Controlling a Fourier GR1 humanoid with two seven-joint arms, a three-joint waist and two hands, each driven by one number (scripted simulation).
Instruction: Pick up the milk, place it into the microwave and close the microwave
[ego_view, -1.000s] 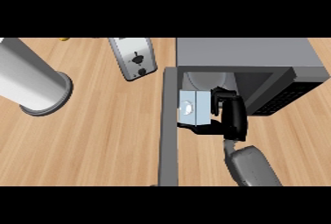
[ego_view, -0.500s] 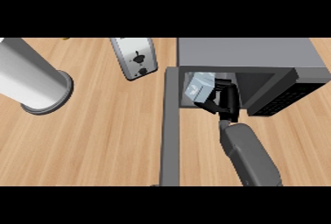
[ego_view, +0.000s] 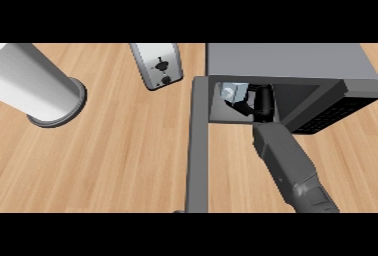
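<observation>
The milk, a small pale blue-grey carton, sits tilted inside the open cavity of the grey microwave at the upper right. My right hand is inside the cavity just right of the carton, its black fingers curled against the carton's side and lower edge. The grey right forearm runs down to the lower edge. The microwave door stands open, seen edge-on as a long grey bar reaching toward me on the left of the arm. My left hand does not show.
A tall white-grey cylinder stands at the left on the wooden counter. A toaster-like appliance lies at the top centre, left of the microwave. The microwave's dark control panel juts out right of the arm.
My right hand has carried the milk up and forward, from in front of the opening into the microwave cavity. The forearm has stretched further into view.
</observation>
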